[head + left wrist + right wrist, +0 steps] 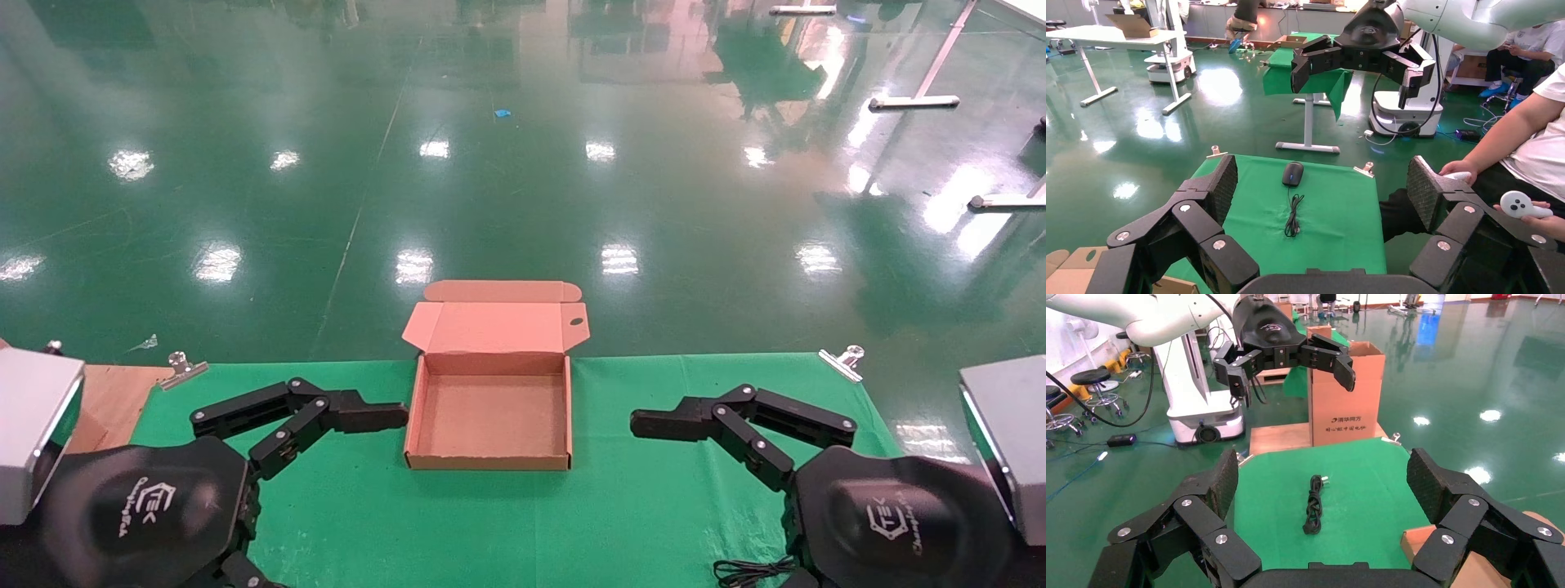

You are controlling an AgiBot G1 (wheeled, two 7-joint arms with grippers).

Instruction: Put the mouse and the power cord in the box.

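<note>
The brown cardboard box (489, 461) lies open mid-table, lid hinged back, with nothing inside. My left gripper (396, 416) hovers open just left of it, and my right gripper (641, 425) hovers open just right of it. The left wrist view looks between the open left gripper (1321, 168) at the black mouse (1292, 173) and its thin cable (1293, 215) on the green cloth. In the right wrist view the bundled power cord (1313, 504) lies beyond the open right gripper (1322, 459). From the head, my arms hide the mouse and the power cord; only a bit of thin cable (748, 569) shows.
Metal clips (842, 361) (181, 369) pin the green cloth at the table's far corners. A wooden board (114, 400) and a tall carton (1346, 395) stand off the left end. A seated person (1523, 153) holding controllers is beyond the right end.
</note>
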